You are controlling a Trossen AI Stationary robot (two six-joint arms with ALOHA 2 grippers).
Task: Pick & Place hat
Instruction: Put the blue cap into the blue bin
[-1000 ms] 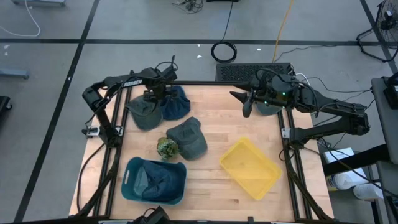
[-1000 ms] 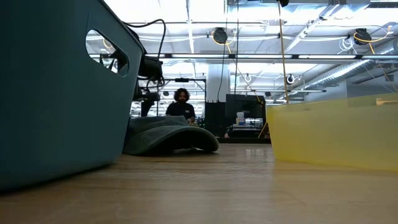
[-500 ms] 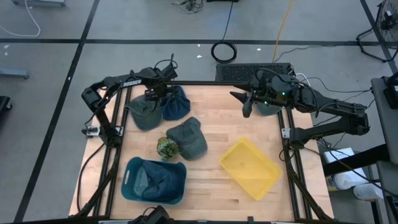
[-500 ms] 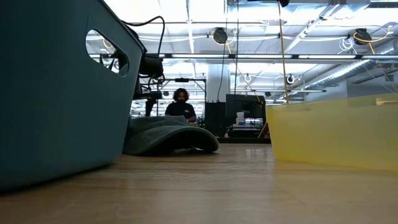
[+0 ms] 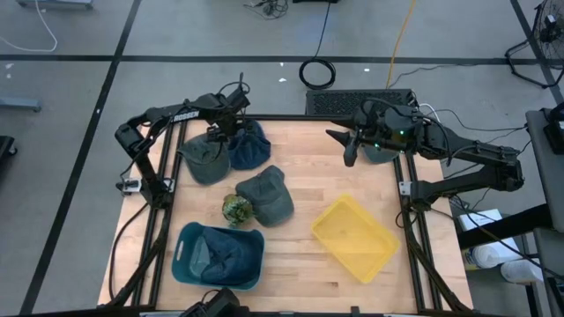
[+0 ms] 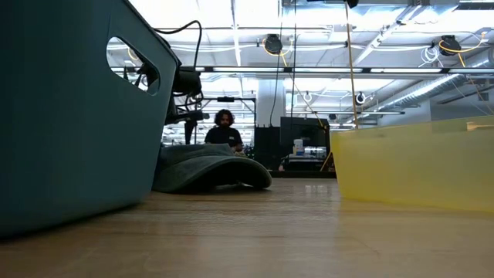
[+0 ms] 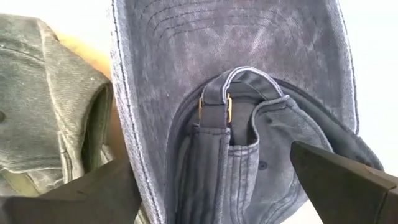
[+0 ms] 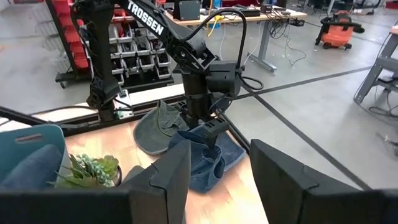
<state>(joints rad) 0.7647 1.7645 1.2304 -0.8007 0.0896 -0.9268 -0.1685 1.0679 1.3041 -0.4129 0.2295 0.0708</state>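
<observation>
The left gripper (image 5: 231,132) hovers with fingers wide over the blue hat (image 5: 248,145) at the table's (image 5: 308,176) far left edge, at the approach step; next it likely must descend and close, while the right gripper (image 5: 350,151) waits, fingers partly open and empty.

wooden table (image 5: 308,185) — hats (image 5: 266,195), bins (image 5: 354,236), plant (image 5: 235,209)

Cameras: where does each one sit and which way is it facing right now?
High: overhead, straight down; left gripper over blue hat, right gripper waiting.
Low: tabletop level, past teal bin and yellow bin.
Left wrist: above blue hat, open fingers showing.
Right wrist: across table toward left arm.
Shared: blue hat.
</observation>
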